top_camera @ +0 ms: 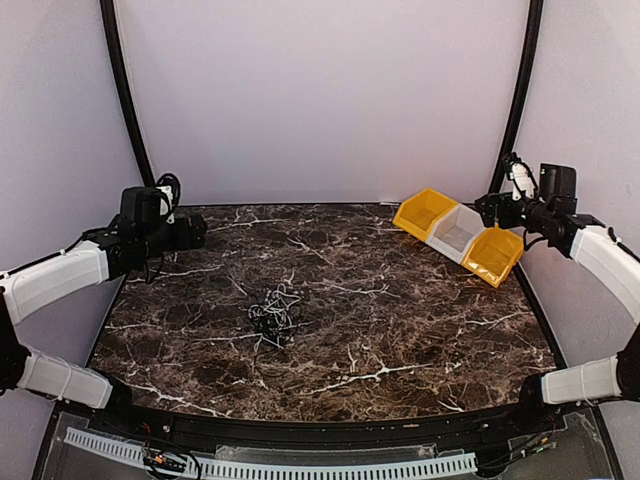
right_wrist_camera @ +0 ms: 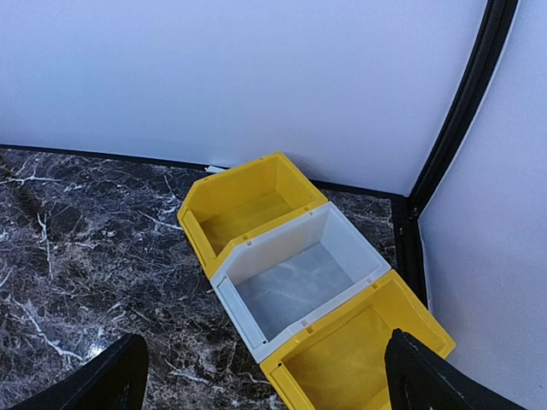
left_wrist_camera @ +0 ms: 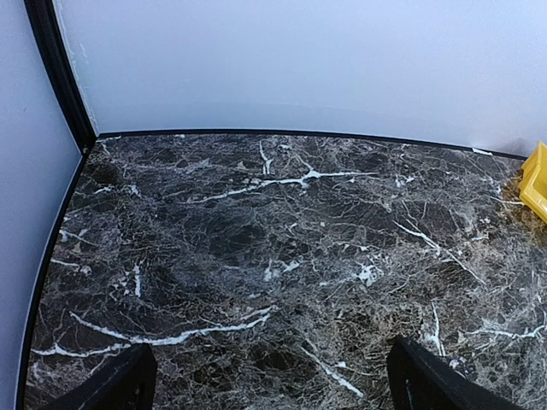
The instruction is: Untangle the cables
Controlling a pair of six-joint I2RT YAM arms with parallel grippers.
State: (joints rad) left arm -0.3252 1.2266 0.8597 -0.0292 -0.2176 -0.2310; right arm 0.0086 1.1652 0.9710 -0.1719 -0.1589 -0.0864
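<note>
The cables (top_camera: 275, 318) lie tangled in one heap on the marble table (top_camera: 430, 330), seen from above between and well apart from the left gripper (top_camera: 193, 232) and right gripper (top_camera: 492, 208), whose fingers (left_wrist_camera: 120, 384) stand spread wide and empty over marble in the left wrist view, over three bins (right_wrist_camera: 291, 278) in the right.

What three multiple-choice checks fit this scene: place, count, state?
1. Where do the cables lie?
A) near the middle of the table
B) off its near edge
C) against the back wall

2. How many bins stand in the far right row?
A) two
B) three
C) four

3. How are the left tool and right tool?
A) both shut on cables
B) both open, empty
C) one open, one shut

1 A: the top view shows the tangle mid-table.
2 B: yellow, white, yellow side by side.
3 B: each wrist view shows its tool spread wide, nothing between.
</note>
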